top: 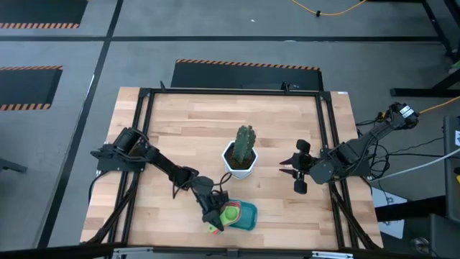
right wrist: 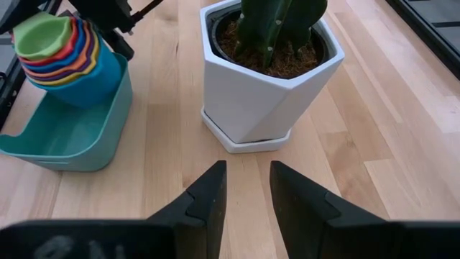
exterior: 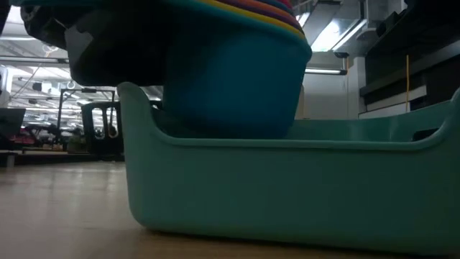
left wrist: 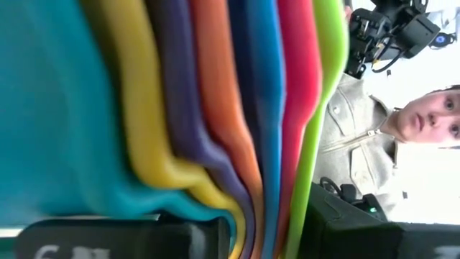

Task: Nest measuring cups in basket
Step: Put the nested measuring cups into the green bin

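Only left wrist view shows person [left wrist: 424, 122]

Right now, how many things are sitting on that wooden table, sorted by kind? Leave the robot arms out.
measuring cups: 7, nested in one stack (light blue, yellow, dark blue, orange, blue, red, green)
basket: 1, teal, under the stack
potted cactus: 1, in a white pot
Total: 9
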Controlling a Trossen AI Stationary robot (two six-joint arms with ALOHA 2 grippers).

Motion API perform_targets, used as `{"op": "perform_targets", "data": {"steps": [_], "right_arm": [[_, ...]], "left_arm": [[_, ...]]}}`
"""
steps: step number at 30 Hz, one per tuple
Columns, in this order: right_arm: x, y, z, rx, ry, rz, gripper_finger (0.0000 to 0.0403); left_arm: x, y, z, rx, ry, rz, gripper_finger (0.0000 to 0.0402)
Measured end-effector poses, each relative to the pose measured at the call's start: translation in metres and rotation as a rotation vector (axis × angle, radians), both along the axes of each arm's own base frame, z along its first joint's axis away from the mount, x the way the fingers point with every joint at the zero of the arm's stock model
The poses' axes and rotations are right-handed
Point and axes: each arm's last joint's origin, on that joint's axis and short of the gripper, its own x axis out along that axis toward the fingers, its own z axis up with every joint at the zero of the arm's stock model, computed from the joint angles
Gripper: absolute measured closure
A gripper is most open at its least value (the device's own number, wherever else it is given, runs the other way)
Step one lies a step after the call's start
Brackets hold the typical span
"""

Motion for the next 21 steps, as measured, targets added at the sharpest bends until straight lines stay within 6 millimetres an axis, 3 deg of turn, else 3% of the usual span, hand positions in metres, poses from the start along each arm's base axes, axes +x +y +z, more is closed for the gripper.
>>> {"op": "perform_targets", "data": {"steps": [21], "right_arm": [[0.0000,0.0000,0.0000,0.000,0.000,0.000,0.0290]], "left_arm": [[-0.0050,-0.0085,-0.0029,0.014,0.031,-0.025,0.0313]]}}
